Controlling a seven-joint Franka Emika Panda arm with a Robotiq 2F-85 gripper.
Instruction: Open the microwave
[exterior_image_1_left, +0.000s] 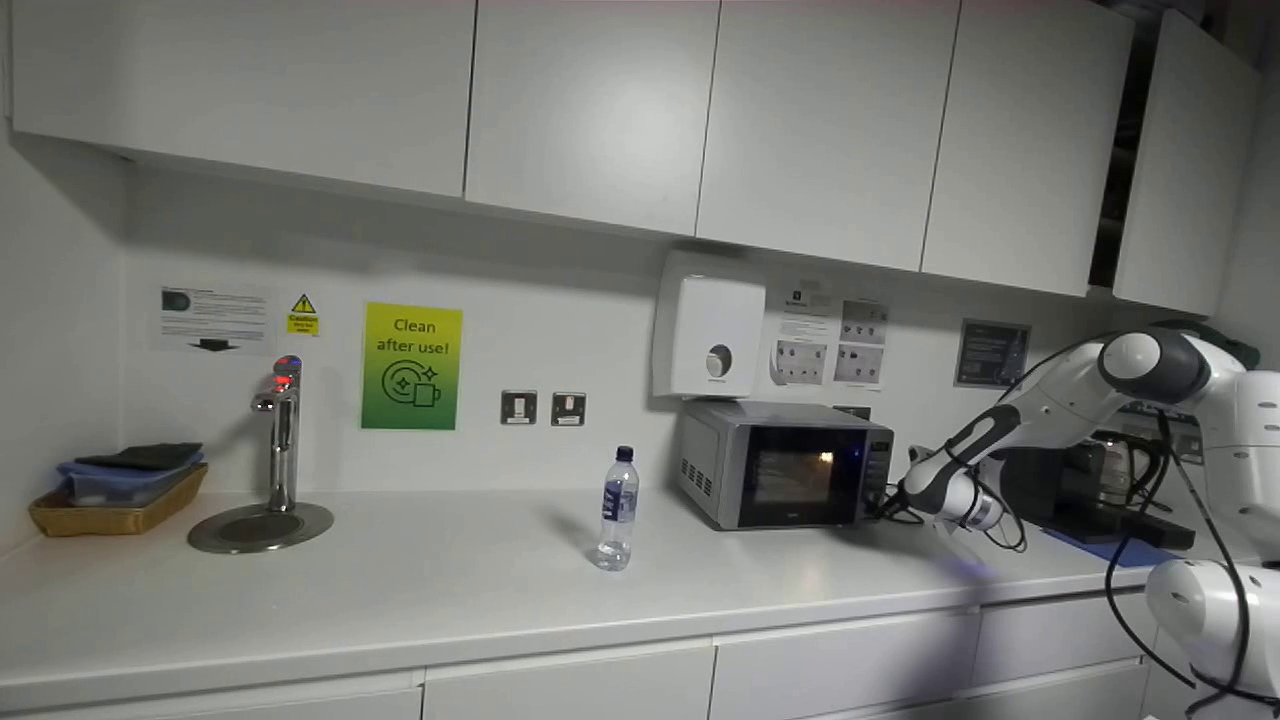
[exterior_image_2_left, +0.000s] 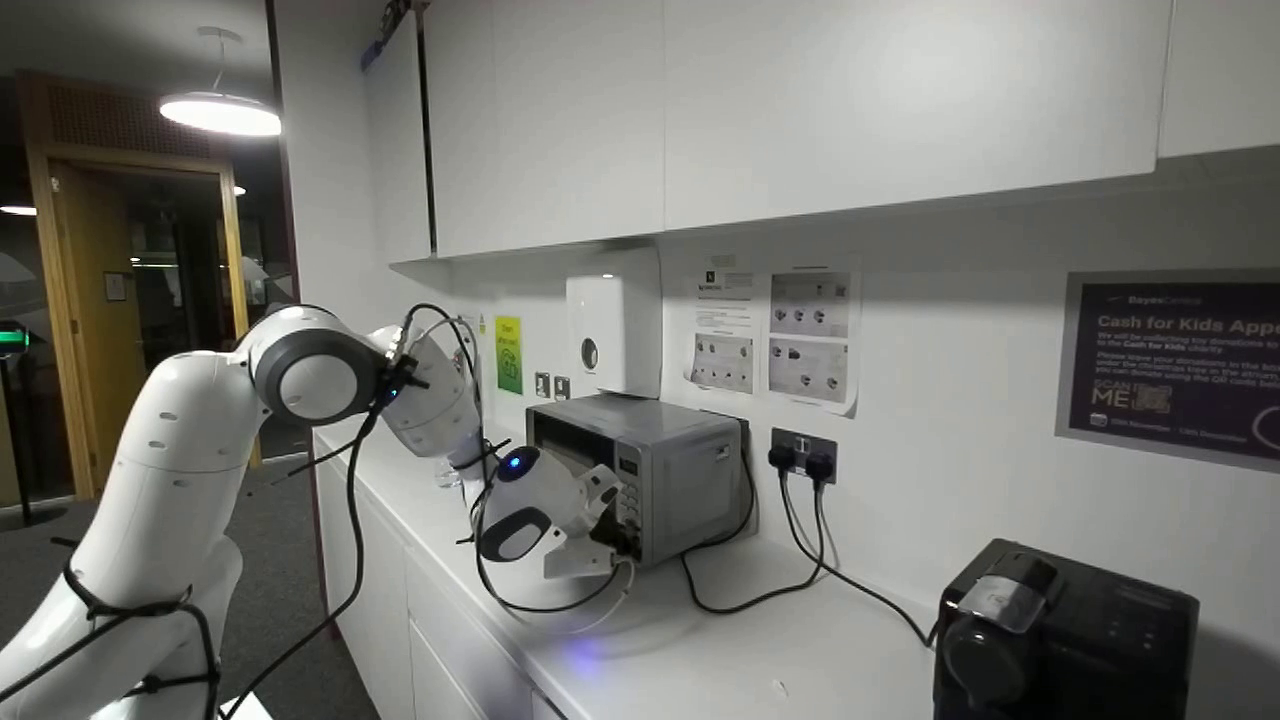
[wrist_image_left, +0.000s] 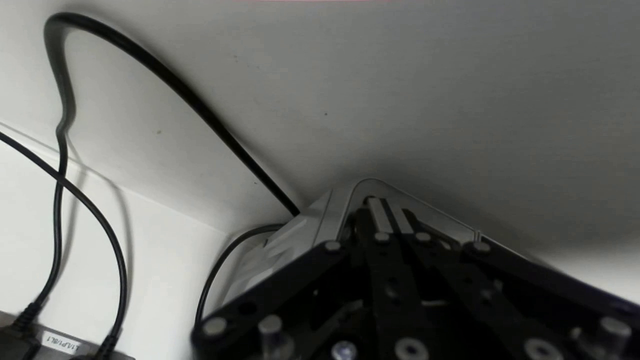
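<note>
The silver-grey microwave (exterior_image_1_left: 712, 462) stands on the counter, with a dark glass door and a control panel on its side. A warm light shows in the door glass, and the door looks closed. The microwave also shows in an exterior view (exterior_image_2_left: 690, 490) and, partly, in the wrist view (wrist_image_left: 295, 232). My gripper (wrist_image_left: 390, 215) is shut, with its two fingertips together at the lower part of the control panel; nothing shows between them. In both exterior views the dark gripper (exterior_image_1_left: 882, 505) (exterior_image_2_left: 625, 540) is at the panel's lower corner. Whether the tips touch the panel is hidden.
A water bottle (exterior_image_1_left: 618, 510) stands on the counter left of the microwave. A white dispenser (exterior_image_1_left: 708, 330) hangs above it. A black appliance (exterior_image_2_left: 1070, 630) stands on the counter beyond plugged-in cables (exterior_image_2_left: 800, 540). A black cord (wrist_image_left: 200, 107) runs behind the microwave.
</note>
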